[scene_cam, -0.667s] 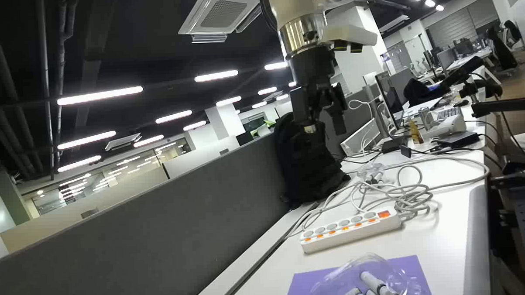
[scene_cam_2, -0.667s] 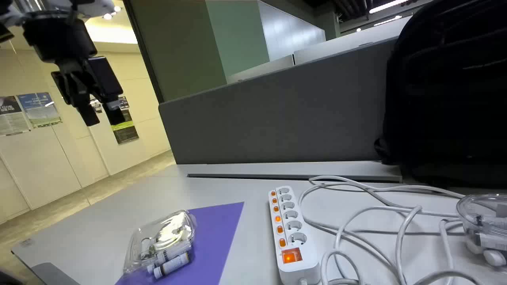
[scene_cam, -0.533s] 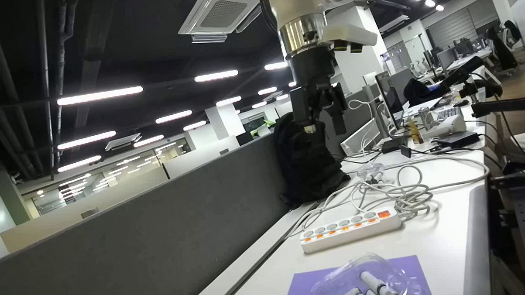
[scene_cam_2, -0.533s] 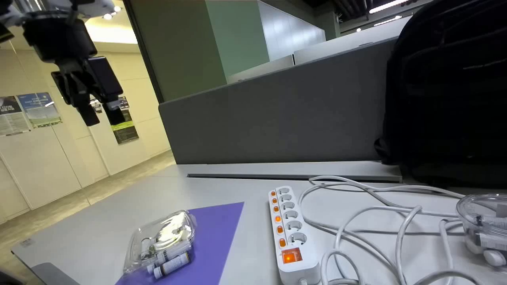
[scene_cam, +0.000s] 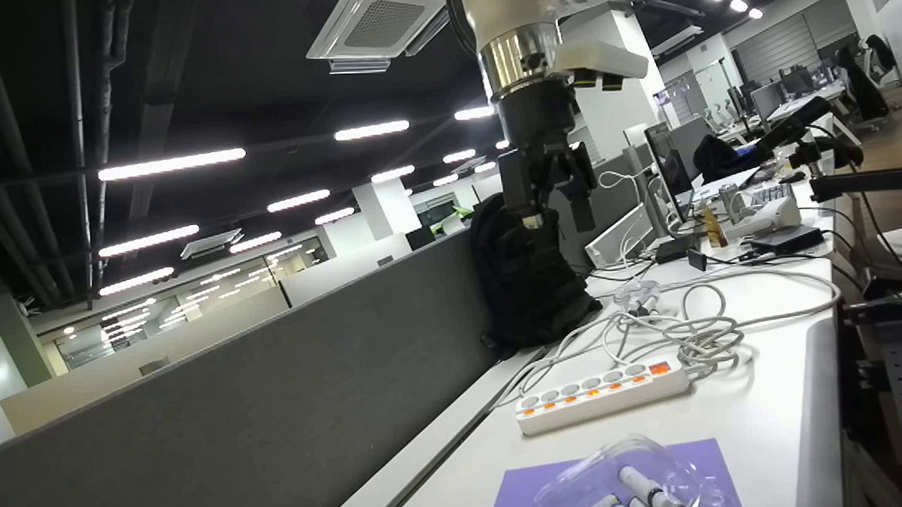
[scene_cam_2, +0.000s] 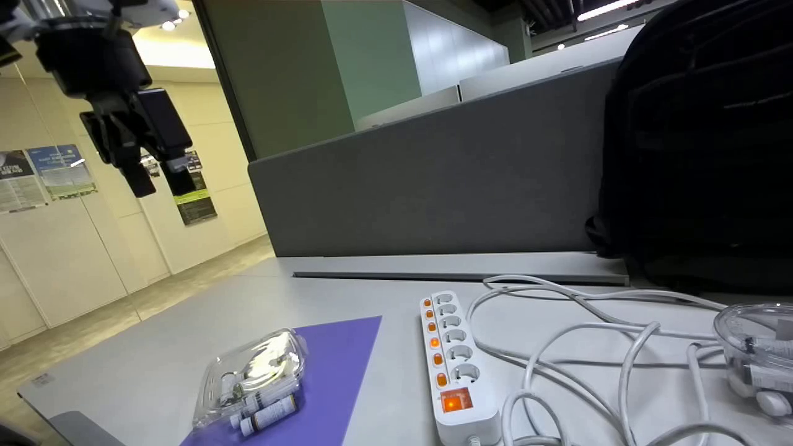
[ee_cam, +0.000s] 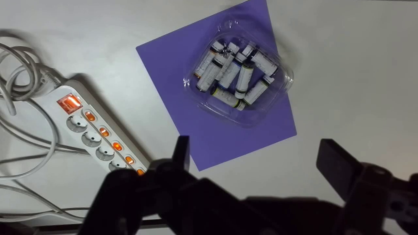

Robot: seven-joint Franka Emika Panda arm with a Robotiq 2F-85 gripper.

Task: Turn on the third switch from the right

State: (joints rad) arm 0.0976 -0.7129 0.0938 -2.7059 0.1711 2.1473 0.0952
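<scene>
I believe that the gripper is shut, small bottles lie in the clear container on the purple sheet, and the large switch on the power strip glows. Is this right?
Not quite: the wrist view shows the gripper open, its fingers well apart. Small bottles do lie in the clear container on the purple sheet, and the large switch on the power strip does glow.

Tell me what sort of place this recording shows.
Probably an open-plan office: an exterior view shows a gray partition along the desk, a monitor and rows of ceiling lights.
</scene>
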